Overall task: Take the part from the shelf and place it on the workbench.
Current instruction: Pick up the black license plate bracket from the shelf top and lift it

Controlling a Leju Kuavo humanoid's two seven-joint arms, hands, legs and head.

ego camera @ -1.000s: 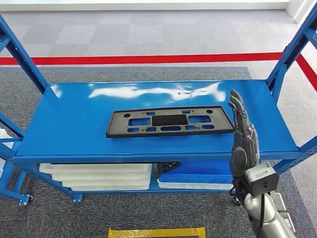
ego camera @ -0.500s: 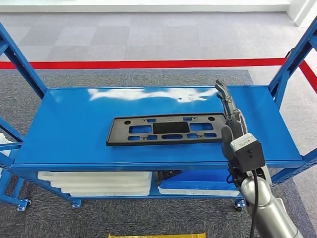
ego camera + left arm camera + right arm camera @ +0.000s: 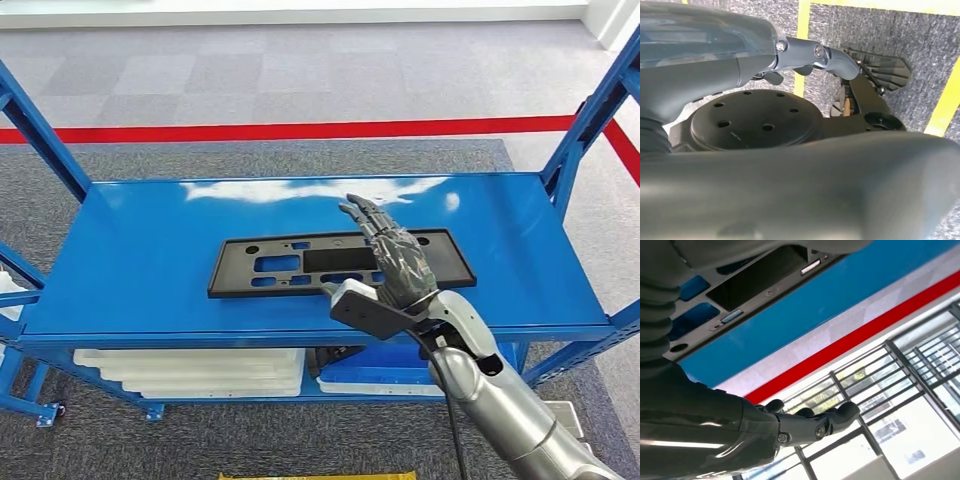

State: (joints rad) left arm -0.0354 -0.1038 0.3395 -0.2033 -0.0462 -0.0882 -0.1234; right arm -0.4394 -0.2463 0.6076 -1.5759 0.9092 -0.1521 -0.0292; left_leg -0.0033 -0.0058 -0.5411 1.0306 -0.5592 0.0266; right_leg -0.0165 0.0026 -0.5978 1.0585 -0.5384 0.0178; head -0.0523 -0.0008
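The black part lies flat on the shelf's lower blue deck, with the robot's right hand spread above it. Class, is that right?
Not quite. The head view shows the black part on the shelf's top deck, not the lower one. The right hand is indeed spread above it.

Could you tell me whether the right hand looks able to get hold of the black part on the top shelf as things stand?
Probably yes. The right hand is already over the black part, fingers extended, holding nothing. The part lies flat on the blue shelf with nothing on or beside it to block a grasp.
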